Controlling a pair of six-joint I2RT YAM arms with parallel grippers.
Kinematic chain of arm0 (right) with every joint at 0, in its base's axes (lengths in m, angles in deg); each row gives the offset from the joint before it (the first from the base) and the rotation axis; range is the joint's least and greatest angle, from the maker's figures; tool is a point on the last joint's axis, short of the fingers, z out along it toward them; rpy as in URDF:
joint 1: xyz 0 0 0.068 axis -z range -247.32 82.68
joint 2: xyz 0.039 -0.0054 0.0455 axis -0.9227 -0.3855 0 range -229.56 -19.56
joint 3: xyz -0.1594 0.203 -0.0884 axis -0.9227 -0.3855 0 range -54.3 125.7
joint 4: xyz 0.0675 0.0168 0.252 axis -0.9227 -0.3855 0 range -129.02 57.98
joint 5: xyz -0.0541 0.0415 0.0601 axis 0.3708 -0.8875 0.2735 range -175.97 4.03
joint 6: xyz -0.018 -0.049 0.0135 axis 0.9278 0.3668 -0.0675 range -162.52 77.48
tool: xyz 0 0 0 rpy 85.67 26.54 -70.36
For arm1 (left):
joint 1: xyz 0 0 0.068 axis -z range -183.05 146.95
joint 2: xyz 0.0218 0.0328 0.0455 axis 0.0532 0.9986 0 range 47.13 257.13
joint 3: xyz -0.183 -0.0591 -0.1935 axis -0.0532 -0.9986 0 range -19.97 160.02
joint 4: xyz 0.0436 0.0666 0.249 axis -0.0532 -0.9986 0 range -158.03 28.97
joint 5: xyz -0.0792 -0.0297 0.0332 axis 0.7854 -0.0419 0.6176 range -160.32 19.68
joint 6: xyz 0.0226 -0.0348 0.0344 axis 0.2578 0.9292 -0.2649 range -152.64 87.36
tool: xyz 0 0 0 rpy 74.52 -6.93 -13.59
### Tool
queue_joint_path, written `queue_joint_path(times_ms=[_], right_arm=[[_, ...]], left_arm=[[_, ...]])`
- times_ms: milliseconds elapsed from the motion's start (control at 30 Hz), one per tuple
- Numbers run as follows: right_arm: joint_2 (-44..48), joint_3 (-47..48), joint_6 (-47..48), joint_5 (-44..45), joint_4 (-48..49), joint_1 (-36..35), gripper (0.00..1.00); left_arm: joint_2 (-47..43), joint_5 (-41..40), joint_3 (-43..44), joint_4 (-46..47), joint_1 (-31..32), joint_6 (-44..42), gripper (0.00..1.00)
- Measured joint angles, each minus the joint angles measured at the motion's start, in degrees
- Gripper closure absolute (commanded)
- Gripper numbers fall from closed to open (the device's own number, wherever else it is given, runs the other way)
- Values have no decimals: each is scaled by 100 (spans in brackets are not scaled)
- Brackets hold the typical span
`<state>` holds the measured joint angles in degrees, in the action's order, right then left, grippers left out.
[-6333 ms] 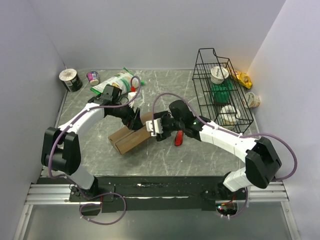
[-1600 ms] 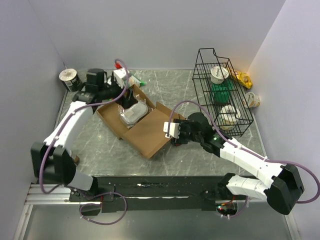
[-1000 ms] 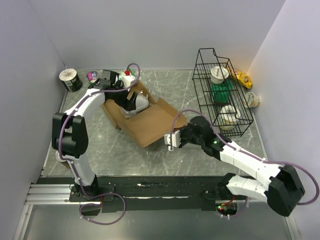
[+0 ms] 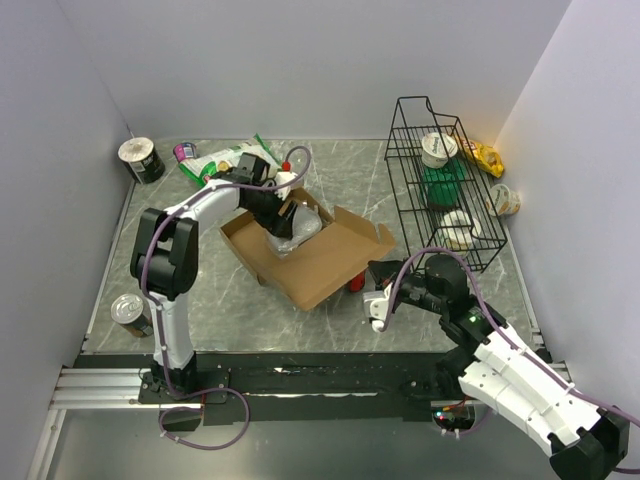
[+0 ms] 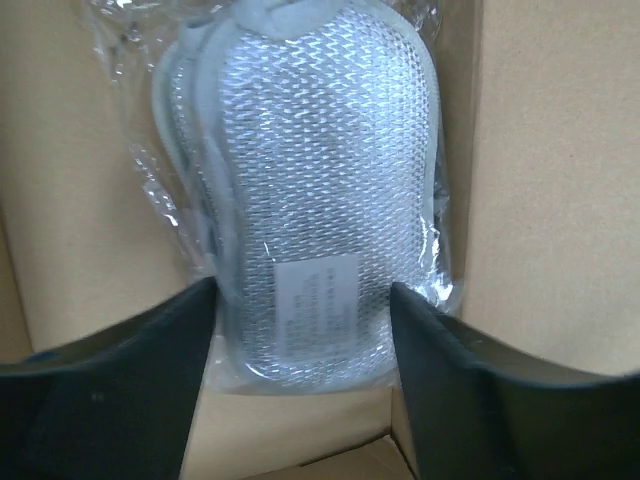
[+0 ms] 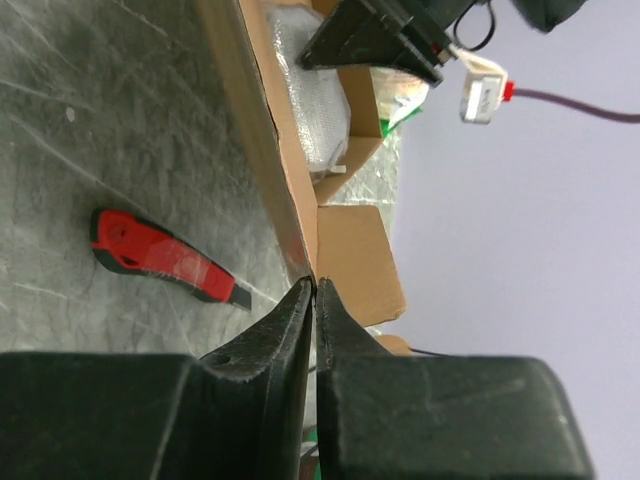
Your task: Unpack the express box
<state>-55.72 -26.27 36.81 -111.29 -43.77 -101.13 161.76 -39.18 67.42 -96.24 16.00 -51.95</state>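
A grey mesh packet (image 5: pixel 310 180) in clear wrap lies flat on the floor of the box (image 5: pixel 540 180), whose side rises just right of the packet. A white label (image 5: pixel 317 290) sits near the packet's lower end. The left gripper (image 5: pixel 300 300) is spread wide, with one dark finger (image 5: pixel 120 390) on each side of that end.

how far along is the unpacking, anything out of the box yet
The express box lies open, flaps spread: done. In hand: the left gripper is inside it, open, straddling the plastic-wrapped grey item. Left: close, lift it out and set it down. The right gripper is shut on the edge of a box flap, near the red cutter.
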Motion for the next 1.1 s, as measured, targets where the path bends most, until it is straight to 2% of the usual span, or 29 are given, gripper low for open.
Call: queue_joint_path(times_ms=[33,133,200,233,333,533,633,700,867,933,967,1000,1033,1100], right_arm=[[-11,0,0,31,-2,0,87],[-92,0,-9,98,-4,0,87],[-164,0,-28,168,-4,0,87],[-203,0,-42,199,-4,0,87],[-304,0,-83,286,2,0,86],[-457,0,-227,540,52,0,86],[-501,0,-256,623,157,0,87],[-525,2,-254,662,251,0,87],[-525,0,-234,772,505,22,87],[-507,0,-234,793,535,39,87],[-492,0,-234,793,542,50,85],[-474,0,-234,793,551,59,65],[-461,0,-236,791,570,70,52],[-452,0,-291,804,619,96,30]], left_arm=[[0,17,17,7,-9,7,47],[-31,90,31,9,-20,46,67],[-120,197,31,-7,-37,42,74],[-188,289,28,-22,-50,42,81],[-428,566,-26,-44,-92,66,94],[-1093,994,-111,-363,-348,81,99],[-1515,1193,-76,-568,-866,101,99],[-1764,1276,-39,-649,-1432,101,99],[-2144,1276,-11,-1032,-3469,-52,99],[-2210,1246,-153,-1110,-4072,-122,99],[-2251,1224,-243,-1163,-4236,-157,99],[-2304,1209,-374,-1226,-4385,-205,99],[-2352,1187,-514,-1287,-4459,-243,94],[-2420,1152,-778,-1370,-4476,-249,77]])
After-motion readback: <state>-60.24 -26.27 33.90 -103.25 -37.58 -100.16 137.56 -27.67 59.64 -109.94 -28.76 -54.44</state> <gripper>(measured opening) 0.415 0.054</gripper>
